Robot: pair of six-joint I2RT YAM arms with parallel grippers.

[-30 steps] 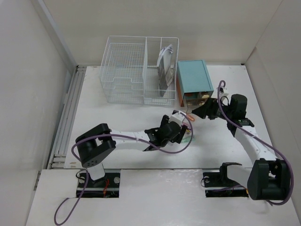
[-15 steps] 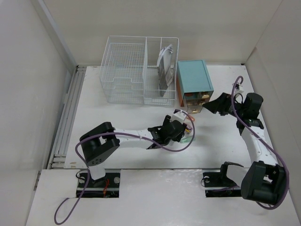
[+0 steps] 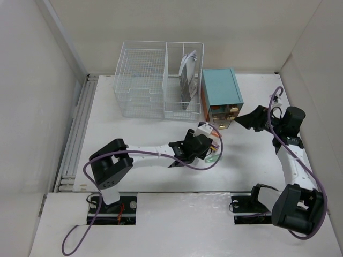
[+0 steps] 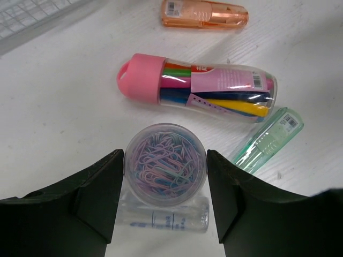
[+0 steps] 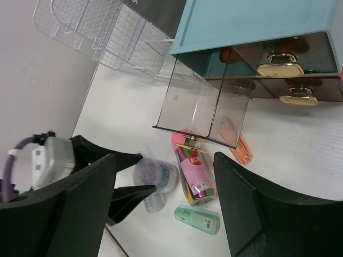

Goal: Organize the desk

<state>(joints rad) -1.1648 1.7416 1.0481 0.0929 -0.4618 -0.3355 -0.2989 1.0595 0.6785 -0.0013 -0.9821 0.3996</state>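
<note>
The worktop is a large, flat, matte white rectangle with pale panels standing along its left, far and right sides. It fills most of the overhead view, and both arm bases are bolted at its near edge. Close up, its surface shows a faint streaked grain.

At its far side stand a white wire basket and, just right of it, a teal-topped drawer box with a clear plastic drawer pulled out.

Near the middle, the left gripper pinches a clear round tub of pastel paper clips, with one finger pressed against each side. Beside the tub lie a pink-capped clear tube of coloured pens, an orange translucent case and a green translucent case.

The right gripper hangs before the drawer box with its fingers spread and nothing between them.
</note>
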